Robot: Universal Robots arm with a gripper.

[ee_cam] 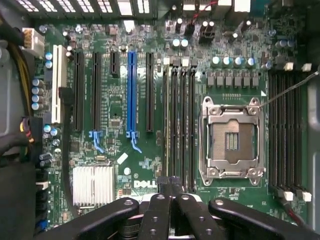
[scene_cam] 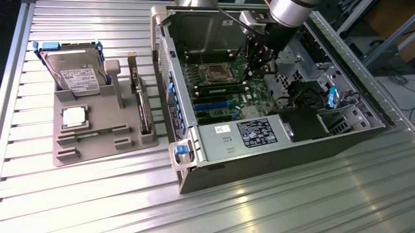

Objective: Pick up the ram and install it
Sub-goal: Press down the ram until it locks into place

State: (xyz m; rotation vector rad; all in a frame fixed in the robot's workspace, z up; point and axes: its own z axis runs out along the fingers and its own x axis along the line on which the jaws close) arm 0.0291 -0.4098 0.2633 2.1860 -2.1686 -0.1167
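The ram (ee_cam: pixel 165 125) looks like a thin green stick standing on edge in the memory slot farthest from the open processor socket (ee_cam: pixel 231 142). In the exterior view it is a dark strip (scene_cam: pixel 224 90) beside that socket. My gripper (ee_cam: pixel 170 182) is shut, its black fingers pressed together with nothing between them, hovering over one end of the row of memory slots. In the exterior view the gripper (scene_cam: pixel 256 70) reaches down into the open computer case (scene_cam: pixel 272 150) from above. Whether the fingertips touch the ram I cannot tell.
A grey tray (scene_cam: pixel 65 158) on the exterior view's left holds a hard drive (scene_cam: pixel 75 73), a square silver processor (scene_cam: pixel 73 116), an upright expansion card (scene_cam: pixel 141 104) and a thin greenish strip (scene_cam: pixel 97 132) in a groove. Case walls, cables and a power supply (scene_cam: pixel 256 133) surround the board.
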